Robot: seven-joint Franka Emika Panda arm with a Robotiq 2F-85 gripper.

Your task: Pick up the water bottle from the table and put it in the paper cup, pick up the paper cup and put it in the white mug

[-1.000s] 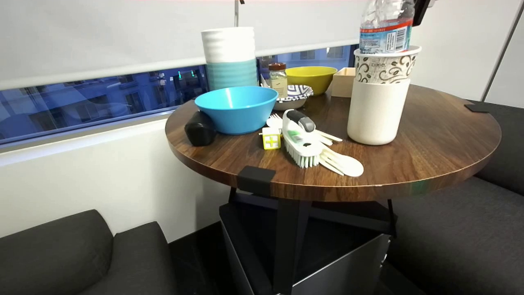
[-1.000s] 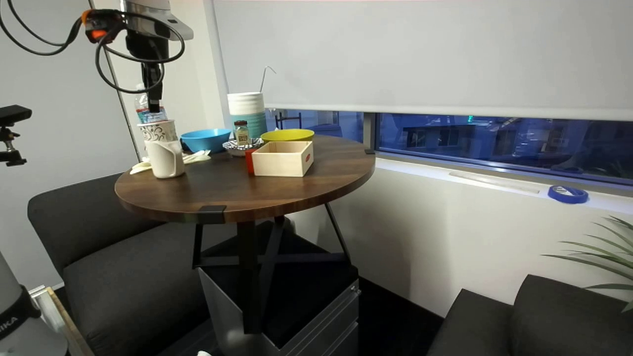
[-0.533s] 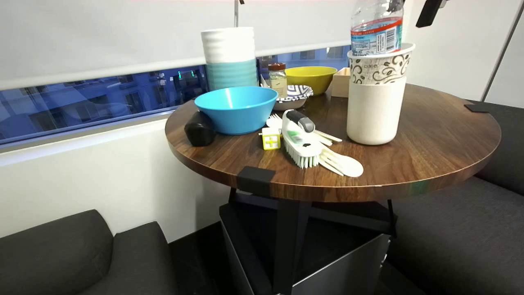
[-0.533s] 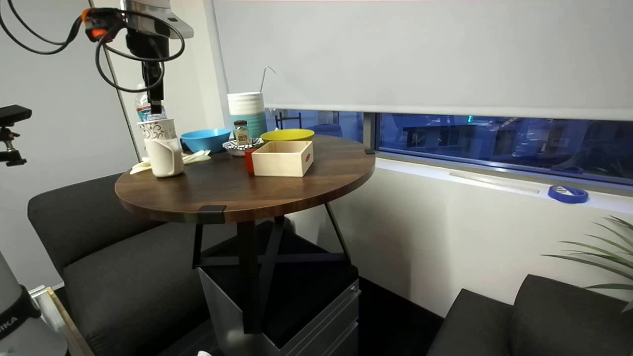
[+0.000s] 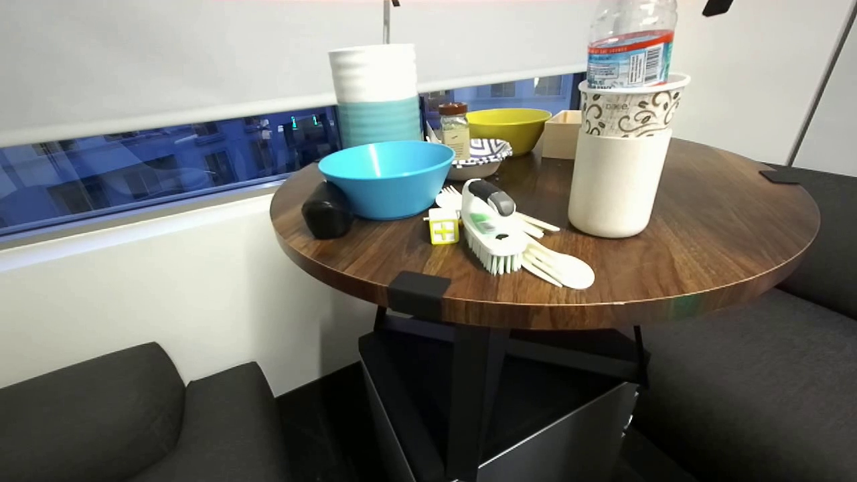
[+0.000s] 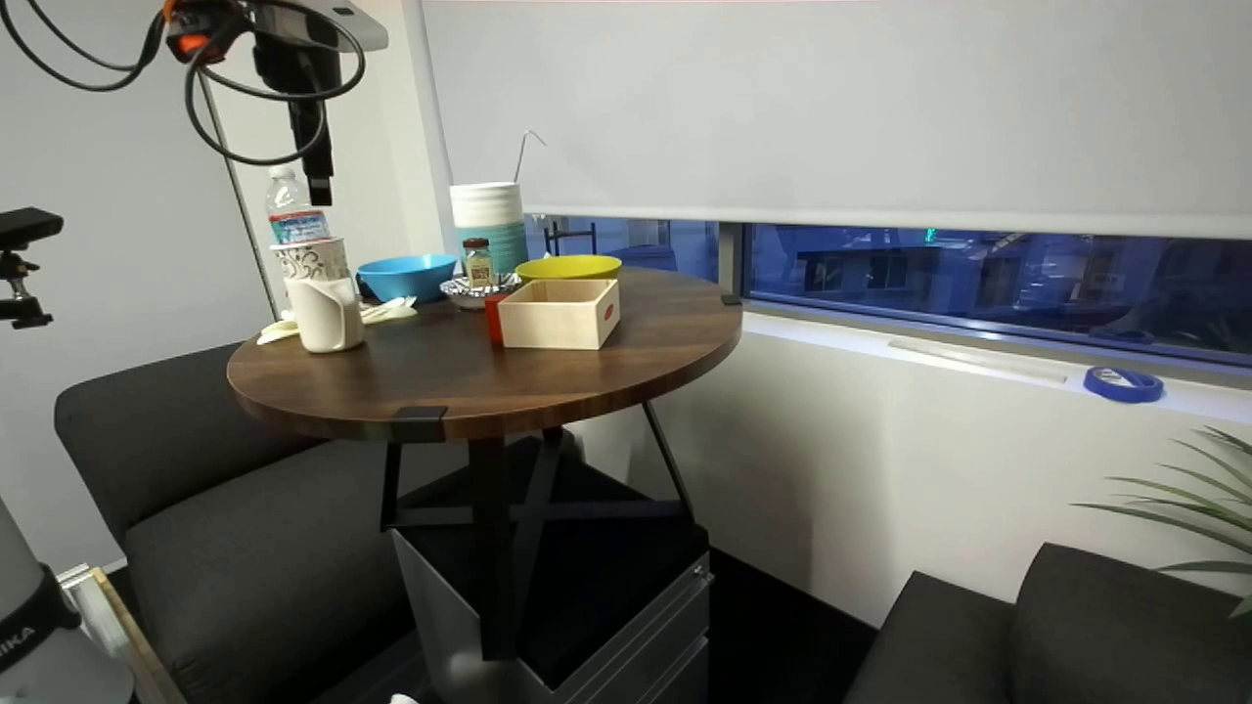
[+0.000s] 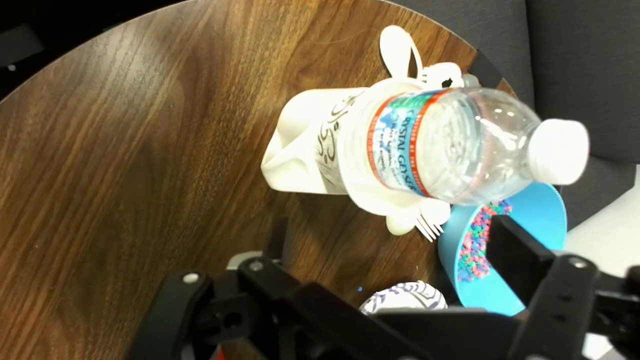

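The water bottle point(image 5: 629, 57) stands upright with its lower part inside the speckled paper cup point(image 5: 626, 112), and its white cap point(image 7: 557, 151) points up. That cup sits in the white mug point(image 5: 616, 184), only its patterned rim band showing above. The mug stands on the round brown table point(image 5: 723, 221), its handle side seen in an exterior view point(image 6: 331, 313). My gripper point(image 7: 390, 237) is open, its fingers wide apart with nothing between them. It hangs above and to the side of the bottle, apart from it; a dark fingertip point(image 5: 718, 7) shows near the top edge of an exterior view.
Near the mug lie a scrub brush point(image 5: 492, 227), white plastic cutlery point(image 5: 569, 268) and a small yellow-white toy point(image 5: 443, 226). A blue bowl point(image 5: 388, 177) holds coloured bits. Further off are a patterned bowl point(image 7: 405, 297), spice jar point(image 5: 455, 134), yellow bowl point(image 6: 567, 266) and wooden box point(image 6: 553, 323).
My gripper has opened, let go of the bottle, and moved up and away from it. The bottle, cup and mug tipped slightly and settled back upright.
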